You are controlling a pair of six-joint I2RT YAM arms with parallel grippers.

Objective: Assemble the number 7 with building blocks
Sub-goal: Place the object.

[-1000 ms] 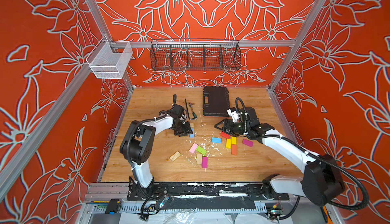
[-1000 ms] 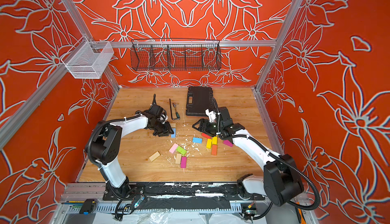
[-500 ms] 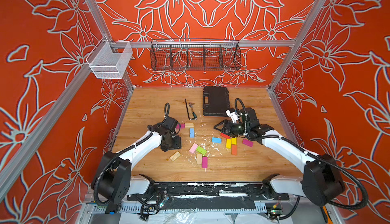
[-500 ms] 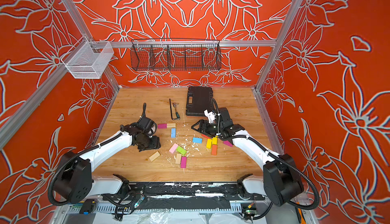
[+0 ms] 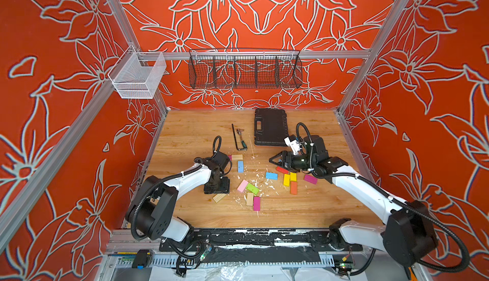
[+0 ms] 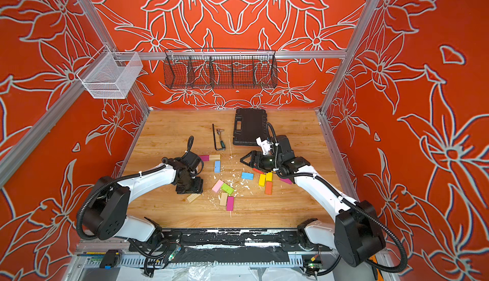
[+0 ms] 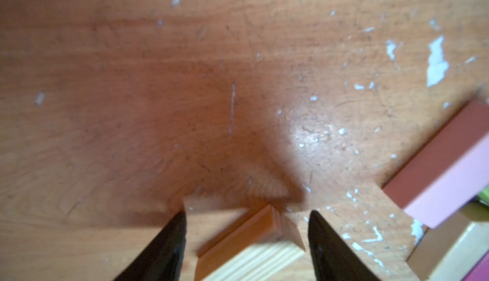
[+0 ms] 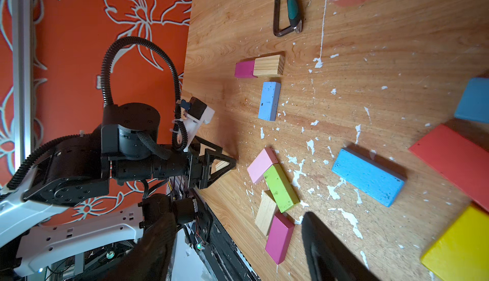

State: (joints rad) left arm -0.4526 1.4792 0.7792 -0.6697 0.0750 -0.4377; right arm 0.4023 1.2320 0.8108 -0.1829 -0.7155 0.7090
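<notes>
Three blocks of the number 7 (image 5: 236, 157) lie flat on the wooden table (image 5: 190, 134). A magenta block (image 8: 244, 69) and a plain wood block (image 8: 267, 65) touch end to end as the top bar. A light-blue block (image 8: 269, 101) starts the stem just on the robot's side of the wood one, with a narrow gap between them. The left gripper (image 7: 246, 213) points down at the table, its fingers parted and straddling a loose wooden block (image 7: 251, 242) that lies askew on the boards. Slivers of table show on either side of it, so the block is not clamped. Near it a pink block (image 5: 242, 185), a green block (image 5: 252, 188), a pale wood block (image 5: 249, 199) and a second magenta block (image 5: 256, 203) sit clustered. The right gripper (image 5: 274, 160) hangs with its jaws wide apart and empty, just beside a red block (image 8: 449, 155). Close by are a bright-blue block (image 5: 271, 175), two yellow blocks (image 5: 286, 180) and an orange block (image 5: 293, 187). A black case (image 5: 270, 127) and a hex key (image 5: 235, 140) lie nearer the back wall.
</notes>
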